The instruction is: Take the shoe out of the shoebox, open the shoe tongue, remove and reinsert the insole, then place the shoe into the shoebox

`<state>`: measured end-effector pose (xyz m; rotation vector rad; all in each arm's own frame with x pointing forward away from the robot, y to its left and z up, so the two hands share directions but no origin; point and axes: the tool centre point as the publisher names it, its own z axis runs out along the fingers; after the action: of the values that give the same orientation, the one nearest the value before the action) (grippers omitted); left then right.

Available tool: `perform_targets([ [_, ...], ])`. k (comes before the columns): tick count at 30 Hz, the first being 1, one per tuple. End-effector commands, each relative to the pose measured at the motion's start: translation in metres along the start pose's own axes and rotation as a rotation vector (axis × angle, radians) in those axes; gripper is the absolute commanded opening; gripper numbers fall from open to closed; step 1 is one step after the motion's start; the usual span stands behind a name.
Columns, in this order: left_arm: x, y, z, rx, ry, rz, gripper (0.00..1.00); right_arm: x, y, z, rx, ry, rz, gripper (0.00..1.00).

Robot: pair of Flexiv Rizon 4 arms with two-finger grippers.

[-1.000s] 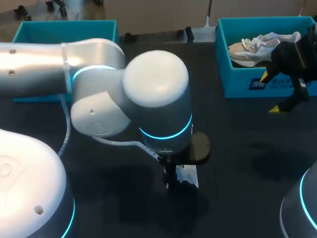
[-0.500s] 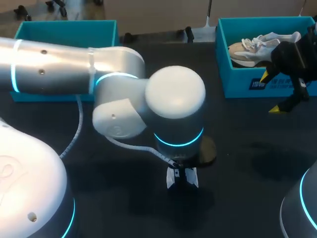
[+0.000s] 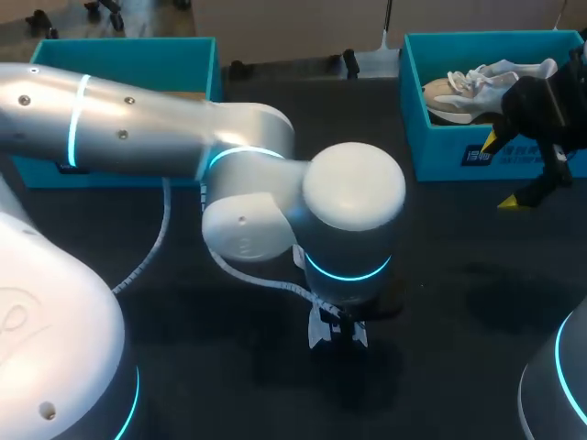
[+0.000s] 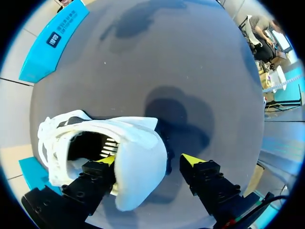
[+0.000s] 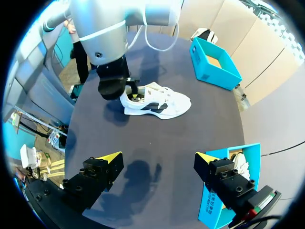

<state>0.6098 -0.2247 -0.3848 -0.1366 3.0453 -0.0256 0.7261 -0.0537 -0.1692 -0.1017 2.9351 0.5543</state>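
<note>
A dark table (image 3: pixel 477 275) spreads across the view, its matte top marked by soft shadows. A pale spare shoe (image 3: pixel 468 92) with laces lies in the teal box (image 3: pixel 436 147) at the table's far right corner. A second teal box (image 3: pixel 119 60), brown inside, stands open at the far left corner, well apart from the first.

Left arm (image 3: pixel 138 133): enters from 9 o'clock and reaches past the middle, wrist turned straight down.
Left gripper (image 4: pixel 148 160): low, toward 6 o'clock, yellow-tipped fingers spread apart.
Right arm (image 3: pixel 550 105): sits at 2 o'clock.
Right gripper (image 5: pixel 159 156): fingers wide apart, tips angled toward 7 o'clock.
</note>
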Motion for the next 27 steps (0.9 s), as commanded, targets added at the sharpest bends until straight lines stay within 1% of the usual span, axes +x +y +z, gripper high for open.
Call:
perform_targets([
  [1, 0.003, -0.002, 0.010, -0.012, 0.008, -0.005, 0.78, -0.002, 0.001, 0.002, 0.004, 0.003, 0.001, 1.00],
  [2, 0.004, -0.002, 0.011, -0.015, 0.015, -0.008, 0.79, -0.002, 0.001, 0.002, 0.004, 0.003, 0.001, 1.00],
  [6, 0.004, -0.001, 0.015, -0.021, 0.024, -0.012, 0.73, -0.002, 0.001, 0.002, 0.004, 0.003, 0.001, 1.00],
  [8, 0.005, -0.001, 0.016, -0.025, 0.029, -0.013, 0.54, -0.002, 0.001, 0.002, 0.004, 0.003, 0.001, 1.00],
  [10, 0.005, 0.000, 0.017, -0.029, 0.043, -0.016, 0.45, -0.002, 0.001, 0.002, 0.004, 0.003, 0.001, 1.00],
  [11, 0.005, 0.001, 0.018, -0.033, 0.054, -0.016, 0.33, -0.002, 0.001, 0.002, 0.004, 0.003, 0.001, 1.00],
  [12, 0.005, 0.001, 0.018, -0.039, 0.066, -0.013, 0.27, -0.002, 0.001, 0.002, 0.004, 0.003, 0.001, 1.00],
  [14, 0.006, 0.002, 0.019, -0.038, 0.091, -0.011, 0.00, -0.002, 0.001, 0.002, 0.004, 0.003, 0.001, 1.00],
  [18, 0.009, 0.006, 0.014, -0.034, 0.144, -0.004, 0.00, -0.002, 0.001, 0.002, 0.004, 0.003, 0.001, 1.00],
  [21, 0.010, 0.009, 0.004, -0.035, 0.173, 0.001, 0.00, -0.002, 0.001, 0.002, 0.004, 0.003, 0.001, 1.00],
  [24, 0.009, 0.013, -0.012, -0.034, 0.187, 0.003, 0.00, -0.002, 0.001, 0.002, 0.004, 0.003, 0.001, 1.00],
  [27, 0.007, 0.018, -0.034, -0.026, 0.203, 0.027, 0.00, -0.002, 0.001, 0.002, 0.004, 0.003, 0.001, 1.00],
])
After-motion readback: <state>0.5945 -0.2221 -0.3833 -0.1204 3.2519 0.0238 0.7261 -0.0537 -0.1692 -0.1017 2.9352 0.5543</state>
